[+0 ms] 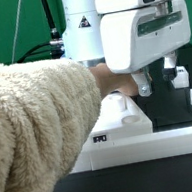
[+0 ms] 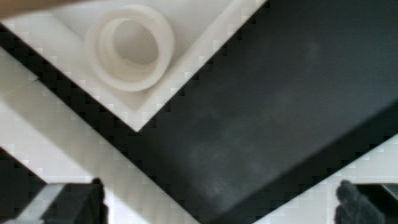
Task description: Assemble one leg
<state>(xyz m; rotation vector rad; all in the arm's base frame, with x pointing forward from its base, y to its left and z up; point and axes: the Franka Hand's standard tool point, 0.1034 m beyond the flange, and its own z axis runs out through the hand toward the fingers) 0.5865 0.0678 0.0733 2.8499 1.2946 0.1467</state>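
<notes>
My tool [image 2: 210, 205] hangs wide open and empty over the black worktop [image 2: 267, 120]; a fleece-sleeved arm [image 1: 36, 114] reaches in.

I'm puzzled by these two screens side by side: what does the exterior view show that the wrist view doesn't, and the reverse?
Only the exterior view shows a person's arm in a fuzzy cream sleeve reaching in from that view's left, and the robot arm's white body. Only the wrist view shows a round white ring, seen close up. Both show the white tray-like part, the black surface and the open gripper, with nothing between its fingers.
</notes>
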